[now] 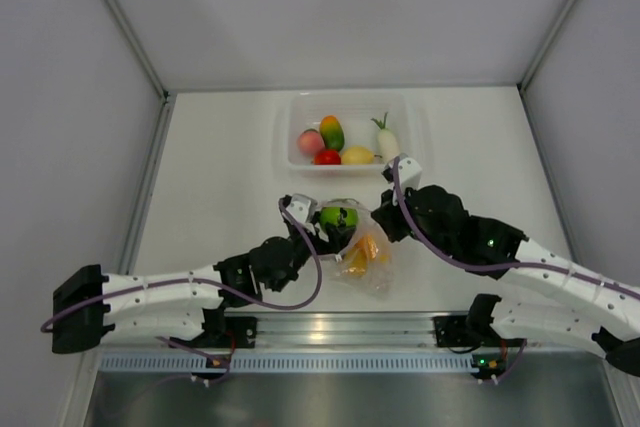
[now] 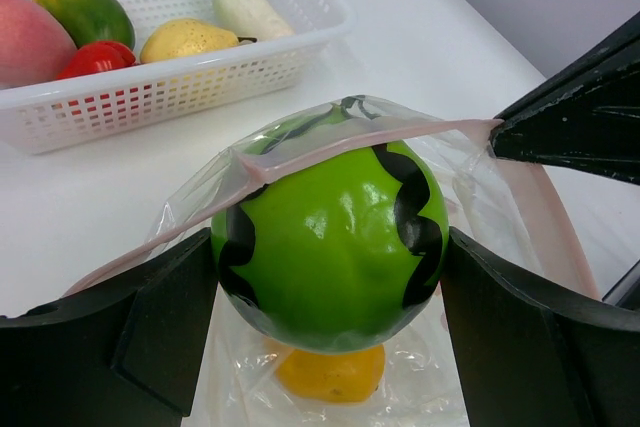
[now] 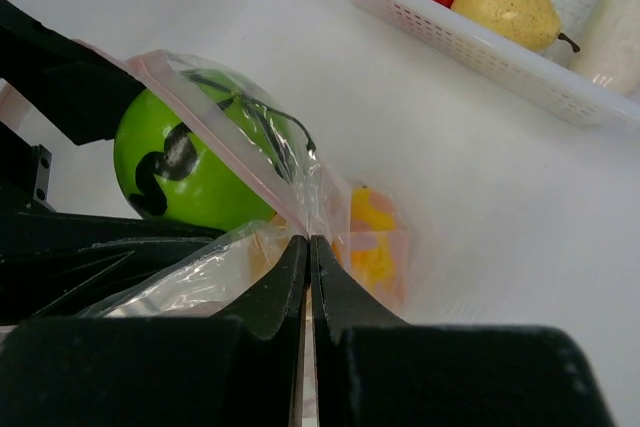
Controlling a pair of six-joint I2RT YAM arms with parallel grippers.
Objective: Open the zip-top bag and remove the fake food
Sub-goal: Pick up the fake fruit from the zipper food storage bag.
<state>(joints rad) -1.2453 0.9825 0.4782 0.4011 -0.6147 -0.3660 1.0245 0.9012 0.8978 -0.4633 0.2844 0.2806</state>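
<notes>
At bag [image 2: 480, 187], left gripper [image 2: 335, 312] clamps melon [image 2: 325, 237].

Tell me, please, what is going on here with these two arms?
The left gripper holds a green striped fake melon at the mouth of the zip-top bag. The right gripper is shut on the bag's plastic. An orange-yellow piece lies inside the bag. Other fake fruits and vegetables lie in the white basket behind.
</notes>
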